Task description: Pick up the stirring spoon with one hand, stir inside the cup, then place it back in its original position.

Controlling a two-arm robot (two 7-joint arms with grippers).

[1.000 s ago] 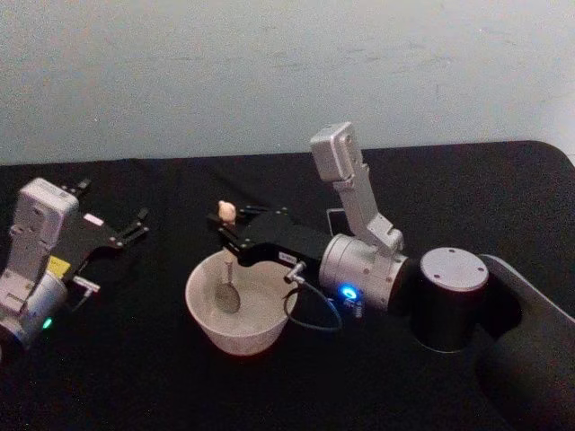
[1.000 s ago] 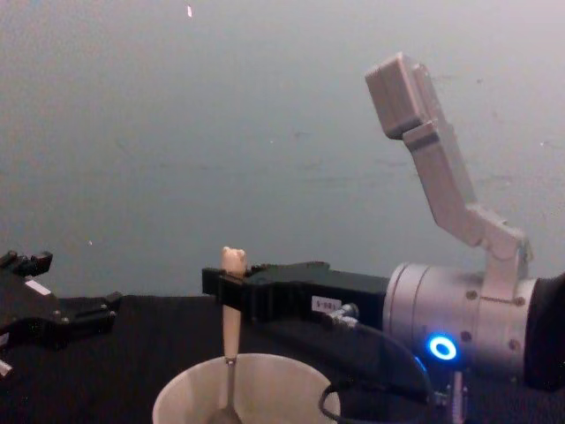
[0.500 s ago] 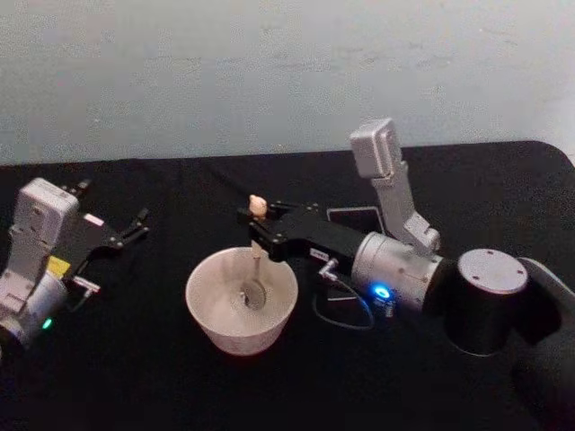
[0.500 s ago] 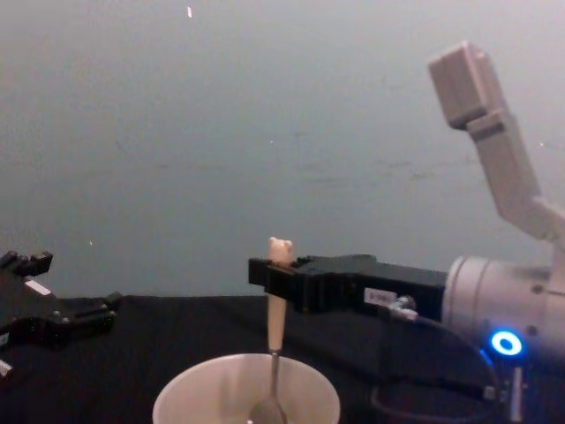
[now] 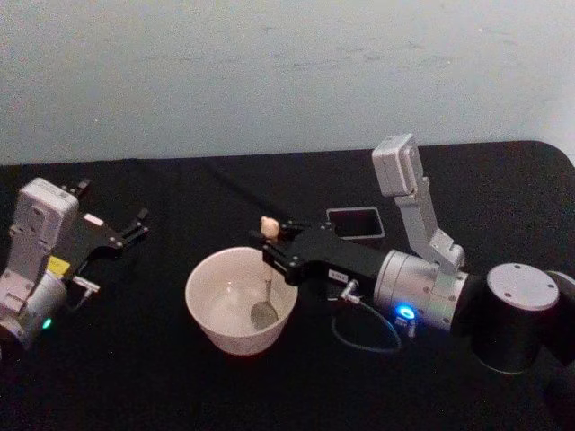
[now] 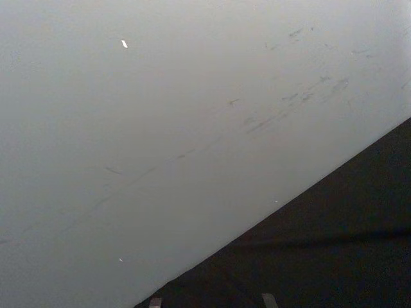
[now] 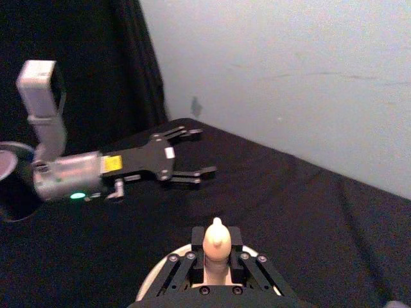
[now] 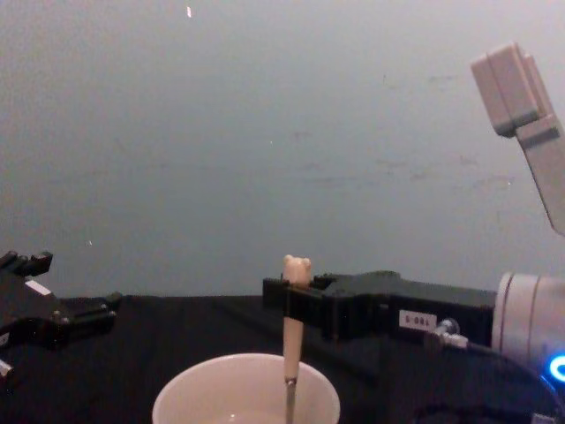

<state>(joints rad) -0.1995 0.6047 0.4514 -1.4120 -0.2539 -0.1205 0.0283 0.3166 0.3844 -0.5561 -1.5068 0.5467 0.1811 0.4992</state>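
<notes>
The stirring spoon (image 5: 267,269) stands nearly upright in the cream-white cup (image 5: 203,280), its metal bowl low against the cup's right inner side. My right gripper (image 5: 272,248) is shut on the beige handle just below the bear head, reaching in from the right above the cup's right rim. From the chest the stirring spoon (image 8: 292,329) drops into the cup (image 8: 192,394) with my right gripper (image 8: 288,302) clamped on it. The right wrist view has the bear head of the spoon (image 7: 216,240) between the fingers. The dark grey holder (image 5: 356,225) stands behind the arm. My left gripper (image 5: 135,226) rests open at the far left.
A black cloth covers the table (image 5: 162,386), with a pale wall behind. A cable (image 5: 364,334) hangs in a loop from the right gripper's wrist, above the cloth right of the cup. The right arm's dark round joint (image 5: 521,314) sits at the right edge. Bare cloth lies between the left gripper and the cup.
My right gripper has carried the spoon from the left side of the cup across to its right side. The arm drew back rightward, uncovering the dark holder. The left arm stayed put.
</notes>
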